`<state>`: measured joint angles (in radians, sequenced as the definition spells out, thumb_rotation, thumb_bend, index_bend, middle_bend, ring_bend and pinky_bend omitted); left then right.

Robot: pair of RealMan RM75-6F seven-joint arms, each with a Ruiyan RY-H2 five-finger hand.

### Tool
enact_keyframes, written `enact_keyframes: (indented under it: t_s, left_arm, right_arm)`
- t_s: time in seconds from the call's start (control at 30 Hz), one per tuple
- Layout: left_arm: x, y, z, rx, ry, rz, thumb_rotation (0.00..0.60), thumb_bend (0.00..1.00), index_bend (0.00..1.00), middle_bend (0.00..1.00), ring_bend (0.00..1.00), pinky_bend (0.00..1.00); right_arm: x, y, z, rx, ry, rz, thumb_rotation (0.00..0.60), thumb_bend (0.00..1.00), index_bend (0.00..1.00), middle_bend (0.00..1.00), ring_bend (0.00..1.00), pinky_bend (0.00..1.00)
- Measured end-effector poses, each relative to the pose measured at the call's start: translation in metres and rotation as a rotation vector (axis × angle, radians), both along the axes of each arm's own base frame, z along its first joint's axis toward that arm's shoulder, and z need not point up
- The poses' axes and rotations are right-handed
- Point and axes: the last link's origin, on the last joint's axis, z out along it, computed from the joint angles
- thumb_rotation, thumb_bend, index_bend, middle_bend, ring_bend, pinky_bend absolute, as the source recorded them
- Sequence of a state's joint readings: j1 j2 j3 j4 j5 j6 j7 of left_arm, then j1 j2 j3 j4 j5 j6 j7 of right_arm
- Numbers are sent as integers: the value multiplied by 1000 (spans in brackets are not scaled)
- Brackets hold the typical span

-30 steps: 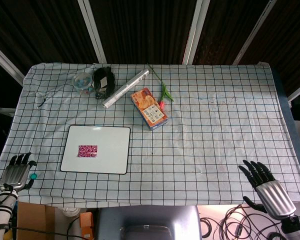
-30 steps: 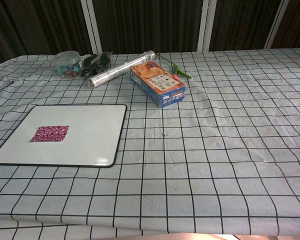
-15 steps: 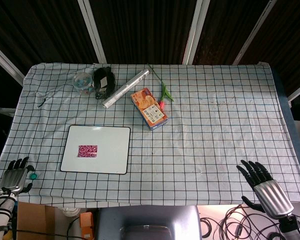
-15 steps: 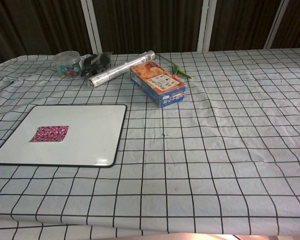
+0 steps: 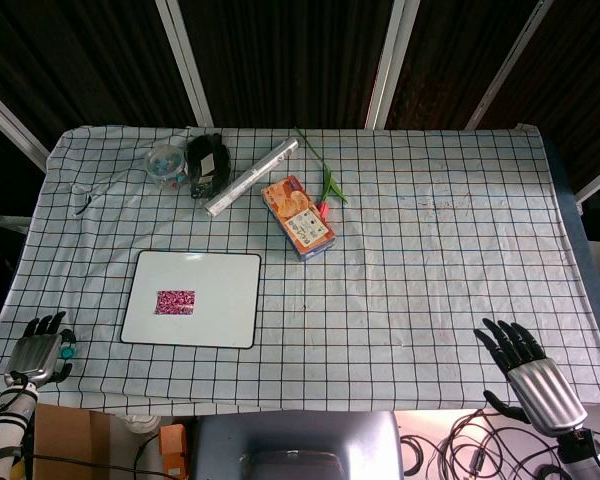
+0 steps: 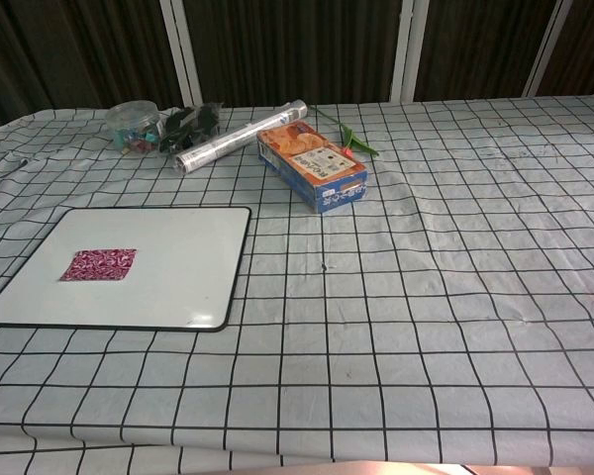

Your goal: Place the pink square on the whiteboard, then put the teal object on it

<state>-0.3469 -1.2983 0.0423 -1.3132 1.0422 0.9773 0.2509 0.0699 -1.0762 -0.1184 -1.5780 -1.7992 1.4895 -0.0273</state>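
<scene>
The pink patterned square lies flat on the left half of the whiteboard. A small teal object sits on the cloth near the table's front left corner, left of the board. My left hand is right beside it with fingers partly curled, and its thumb side is at the teal object; whether they touch is too small to tell. At the front right corner my right hand is spread open and holds nothing. Neither hand appears in the chest view.
At the back left stand a clear tub of small items, a black bundle, a foil roll, a snack box and a green-stemmed flower. A checked cloth covers the table.
My left hand came down to the table top beside the teal object, which stayed put. The right hand shifted only a little.
</scene>
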Motion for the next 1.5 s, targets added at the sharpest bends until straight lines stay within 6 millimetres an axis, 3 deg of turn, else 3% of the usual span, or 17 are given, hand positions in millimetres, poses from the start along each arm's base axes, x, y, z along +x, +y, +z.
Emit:
enact_keyframes:
  t_s: [1.0,1.2,1.5]
  left_arm:
    - [1,6,9,24,4,6,600,362,545,82,0,22]
    - [23,18,11,36,-28,-47,600,363,545,86,0,22]
    - [91,61,-2,5,-65,-190,600,362,543,89,0,22]
  right_arm:
    - [0,1,0,-2,0,1,600,170,0,0,0,95]
    - [1,1,-1,4,2,6,600,170,0,0,0,95]
    - [1,-1,-1,1,-1,-1,600,171,0,0,0,95]
